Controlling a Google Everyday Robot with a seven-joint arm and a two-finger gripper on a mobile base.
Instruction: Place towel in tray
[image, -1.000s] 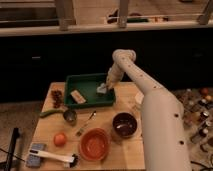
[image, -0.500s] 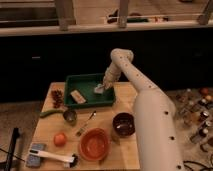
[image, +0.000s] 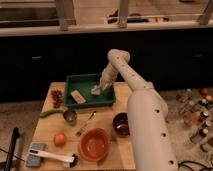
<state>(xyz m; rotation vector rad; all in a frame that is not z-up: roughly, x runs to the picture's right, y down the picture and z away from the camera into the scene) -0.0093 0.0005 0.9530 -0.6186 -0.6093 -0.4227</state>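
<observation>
Camera view — end effector (image: 101, 88) over the green tray (image: 90, 102), clamped on the pale towel (image: 96, 90).
Placing step; next, likely lower and release.

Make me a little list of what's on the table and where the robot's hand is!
hand: over the right part of the tray
towel: pale, at the hand, inside the tray
tray: green, at the table's back
also in tray: tan block
bowls: orange in front, dark to its right
fruit: orange, grapes
front left: brush, sponge
</observation>
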